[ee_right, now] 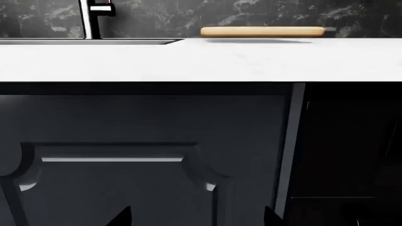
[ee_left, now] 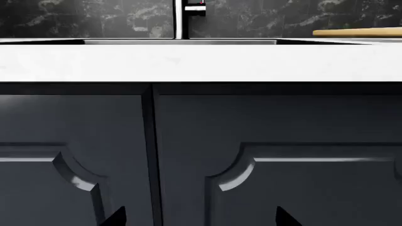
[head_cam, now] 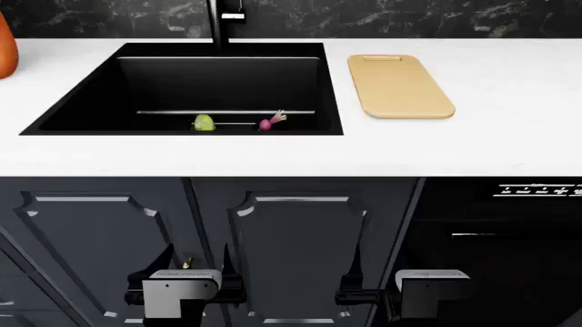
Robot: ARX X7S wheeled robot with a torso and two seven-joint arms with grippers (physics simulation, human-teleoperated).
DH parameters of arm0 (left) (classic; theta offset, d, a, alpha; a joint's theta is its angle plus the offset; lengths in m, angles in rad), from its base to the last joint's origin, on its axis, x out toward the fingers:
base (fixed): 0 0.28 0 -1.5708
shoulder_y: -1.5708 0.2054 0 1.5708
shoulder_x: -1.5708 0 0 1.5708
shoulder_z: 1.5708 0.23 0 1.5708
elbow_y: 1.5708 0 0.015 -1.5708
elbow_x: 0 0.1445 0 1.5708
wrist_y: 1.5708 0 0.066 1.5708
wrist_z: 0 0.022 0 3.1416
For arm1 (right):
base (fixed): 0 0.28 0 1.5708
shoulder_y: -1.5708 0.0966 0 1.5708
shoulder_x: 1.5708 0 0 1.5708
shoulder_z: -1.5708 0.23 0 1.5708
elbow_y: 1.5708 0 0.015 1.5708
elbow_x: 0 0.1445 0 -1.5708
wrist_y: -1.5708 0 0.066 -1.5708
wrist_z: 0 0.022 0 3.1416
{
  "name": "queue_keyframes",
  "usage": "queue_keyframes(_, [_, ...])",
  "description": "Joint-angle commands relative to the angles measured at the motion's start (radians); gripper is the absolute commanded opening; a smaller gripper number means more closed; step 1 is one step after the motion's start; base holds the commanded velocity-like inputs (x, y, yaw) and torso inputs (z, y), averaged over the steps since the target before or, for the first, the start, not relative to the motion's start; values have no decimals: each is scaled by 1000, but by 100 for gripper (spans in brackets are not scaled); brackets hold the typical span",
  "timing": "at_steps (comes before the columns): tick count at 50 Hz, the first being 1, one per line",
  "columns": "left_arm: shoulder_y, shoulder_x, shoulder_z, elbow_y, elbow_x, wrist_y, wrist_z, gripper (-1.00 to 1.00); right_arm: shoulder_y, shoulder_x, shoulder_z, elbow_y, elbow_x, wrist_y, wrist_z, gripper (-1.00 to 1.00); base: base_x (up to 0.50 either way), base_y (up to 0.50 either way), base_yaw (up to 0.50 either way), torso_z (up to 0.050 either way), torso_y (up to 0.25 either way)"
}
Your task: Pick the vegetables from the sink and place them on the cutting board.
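Note:
In the head view, the black sink (head_cam: 218,78) holds both vegetables on its floor near the front wall. They are a yellow-green ball (head_cam: 204,122) and a magenta radish (head_cam: 268,122) with thin stems. The tan cutting board (head_cam: 399,85) lies on the white counter right of the sink, and its edge shows in the wrist views (ee_left: 358,32) (ee_right: 262,31). My left gripper (head_cam: 197,260) (ee_left: 201,219) and right gripper (head_cam: 375,267) (ee_right: 197,219) hang low in front of the cabinet doors, below the counter. Both are open and hold nothing.
A black-and-steel faucet (head_cam: 218,20) rises behind the sink. The white counter's front edge (head_cam: 291,167) overhangs dark panelled cabinet doors (head_cam: 300,245). A dark appliance front (head_cam: 509,231) sits to the right. An orange object (head_cam: 5,51) stands at the counter's far left.

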Motion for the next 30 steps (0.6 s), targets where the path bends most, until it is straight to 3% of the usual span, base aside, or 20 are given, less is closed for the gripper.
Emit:
queue_keyframes(1, [-1, -17, 21, -3, -14, 4, -15, 100, 0, 17, -23, -4, 21, 4, 8, 100, 0, 0, 0, 0, 0])
queue_keyframes(6, [7, -39, 46, 9, -38, 23, -17, 100, -3, 37, -53, -18, 44, 19, 8, 100, 0, 0, 0, 0, 0])
queue_keyframes(11, [32, -62, 68, 37, -64, 46, 10, 100, -11, 48, -66, -27, 54, 15, 21, 100, 0, 0, 0, 48, 0])
queue_keyframes(15, [31, -79, 43, 129, -78, 63, -12, 100, -36, 70, -35, -245, 163, 124, 3, 100, 0, 0, 0, 50, 0])
queue_keyframes(19, [-24, -117, 13, 439, -106, -127, -41, 100, 34, 145, -33, -640, 187, 410, 40, 100, 0, 0, 0, 50, 0])
queue_keyframes(23, [-140, -145, -3, 688, -151, -350, -61, 100, 215, 189, -16, -850, 233, 662, 66, 100, 0, 0, 0, 50, 0])
queue_keyframes(26, [-193, -148, -38, 786, -200, -433, -79, 100, 286, 196, 27, -911, 277, 736, 70, 100, 0, 0, 0, 50, 0])
queue_keyframes(30, [-191, -162, -47, 814, -202, -429, -82, 100, 286, 203, 86, -958, 324, 766, 67, 100, 0, 0, 0, 50, 0])
